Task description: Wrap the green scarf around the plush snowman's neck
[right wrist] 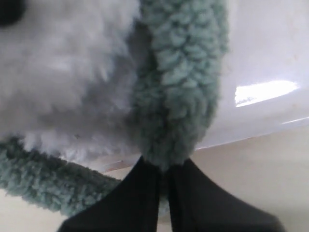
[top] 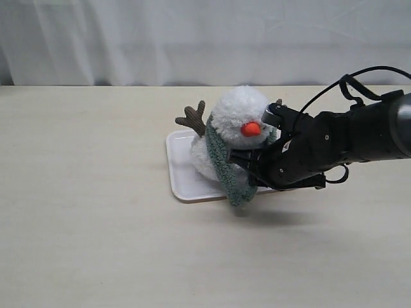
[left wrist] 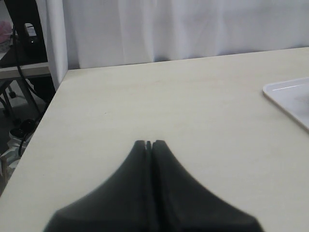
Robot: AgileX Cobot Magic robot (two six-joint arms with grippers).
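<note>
The plush snowman (top: 236,112) stands on a white tray (top: 178,168), its orange nose (top: 251,129) facing the front right. The green scarf (top: 220,157) runs down from its neck across the front of the body, and one end hangs past the tray's front edge. My right gripper (top: 247,158) is shut on the scarf just below the nose. In the right wrist view the scarf (right wrist: 181,82) rises from the pinched fingertips of that gripper (right wrist: 164,166) against the white body (right wrist: 67,77). My left gripper (left wrist: 149,143) is shut and empty over bare table, out of the exterior view.
One brown twig arm (top: 192,117) sticks out on the snowman's left in the exterior view. A corner of the tray (left wrist: 289,94) shows in the left wrist view. The table's left edge (left wrist: 46,121) drops off beside a white curtain.
</note>
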